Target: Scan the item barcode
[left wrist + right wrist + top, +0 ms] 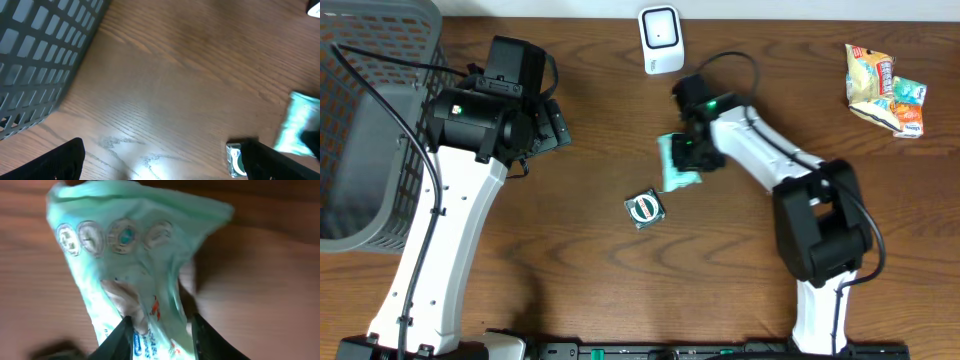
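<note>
My right pincer [161, 324] is pinching the mint-green packet [135, 255] at its near end. Its two dark fingers press one on each side, and the soft film bunches and creases between them. A row of round printed marks runs across the packet's far part; I cannot make out a barcode among the print. From overhead the packet sits around the middle of the wooden table [590, 280], with my right pincer over its far right part. I cannot tell whether it is resting on the wood or lifted off it. The white scanner [660, 39] stands at the far edge, a little to the left of the packet and apart from it. A small green-and-white pack [644, 208] lies just near and left of the packet, not touching it. My left pincer [162, 150] is spread wide above bare wood, left of the middle and beside the grey basket [390, 50] at the left edge. Two snack bags [885, 90] lie at the far right, well apart from the rest.
</note>
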Controlling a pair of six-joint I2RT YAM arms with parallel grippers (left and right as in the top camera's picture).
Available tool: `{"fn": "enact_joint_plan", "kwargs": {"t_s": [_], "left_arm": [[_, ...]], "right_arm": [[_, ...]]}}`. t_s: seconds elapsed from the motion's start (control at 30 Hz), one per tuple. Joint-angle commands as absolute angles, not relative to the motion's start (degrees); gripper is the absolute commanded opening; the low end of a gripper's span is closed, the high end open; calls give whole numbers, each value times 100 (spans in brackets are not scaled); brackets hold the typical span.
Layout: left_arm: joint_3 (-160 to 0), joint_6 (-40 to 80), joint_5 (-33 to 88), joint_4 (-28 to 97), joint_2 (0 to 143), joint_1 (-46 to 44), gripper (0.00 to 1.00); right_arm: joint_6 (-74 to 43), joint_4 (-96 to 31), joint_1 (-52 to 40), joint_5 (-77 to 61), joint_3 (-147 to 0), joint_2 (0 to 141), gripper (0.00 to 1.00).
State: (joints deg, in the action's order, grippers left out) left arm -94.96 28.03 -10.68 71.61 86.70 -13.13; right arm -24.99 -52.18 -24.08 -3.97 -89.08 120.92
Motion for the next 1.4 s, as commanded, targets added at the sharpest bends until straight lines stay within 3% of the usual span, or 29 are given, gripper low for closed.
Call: {"fn": "enact_joint_plan", "kwargs": {"t_s": [0.0, 0.2, 0.57, 0.8, 1.3, 1.37], "left_arm": [[-9544, 2746, -1140, 7179, 8685, -1293, 98], [-9544, 2746, -1140, 7179, 8685, -1293, 98], [-9544, 2746, -1140, 7179, 8685, -1293, 98], [-9544, 2746, -1140, 7179, 8685, -1293, 98], [-9544, 2746, -1140, 7179, 8685, -1293, 98], [-9544, 2746, -1140, 7179, 8685, -1293, 98]], "right_arm": [[-2394, -5640, -2126, 856, -8840, 11775, 34], [-1942, -5892, -1999, 1052, -8840, 11351, 57], [-366, -5422, -2790, 1184, -8825, 11417, 64], [-373, -5242, -3022, 1855, -8781, 11653, 64], [-353, -5103, -2923, 1378, -8648, 12237, 55], [-355, -5074, -2919, 1376, -8580, 12250, 45]]}}
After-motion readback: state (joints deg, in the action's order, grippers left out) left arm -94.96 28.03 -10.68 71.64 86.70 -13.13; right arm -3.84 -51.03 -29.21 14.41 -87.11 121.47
